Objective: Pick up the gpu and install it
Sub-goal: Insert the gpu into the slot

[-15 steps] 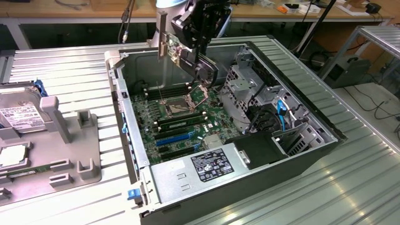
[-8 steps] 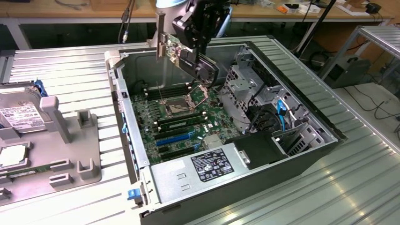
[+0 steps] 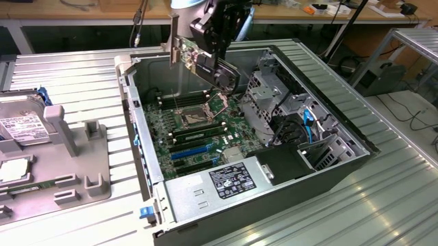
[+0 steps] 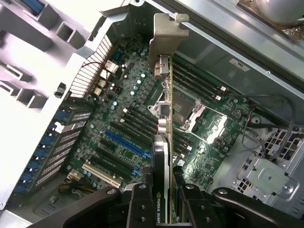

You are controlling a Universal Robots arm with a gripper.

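The gpu (image 3: 205, 64) hangs tilted in the air above the open computer case (image 3: 140, 154), over the far end of the motherboard (image 3: 198, 128). Its pale metal bracket (image 3: 174, 38) points up and toward the exterior view's left. My gripper (image 3: 217, 54) is shut on the card's dark body. In the wrist view the gpu (image 4: 161, 156) shows edge-on between my fingers (image 4: 138, 205), with the bracket (image 4: 167, 40) at its far end. It is well above the motherboard (image 4: 118, 114) and its blue slot (image 4: 126, 144), touching neither.
The case lies on its side on a ribbed metal table (image 3: 356, 205). Inside are a power supply (image 3: 229, 183), a drive cage (image 3: 274, 97) and cables. A grey tray (image 3: 75, 169) with a hard drive (image 3: 20, 128) sits at the exterior view's left.
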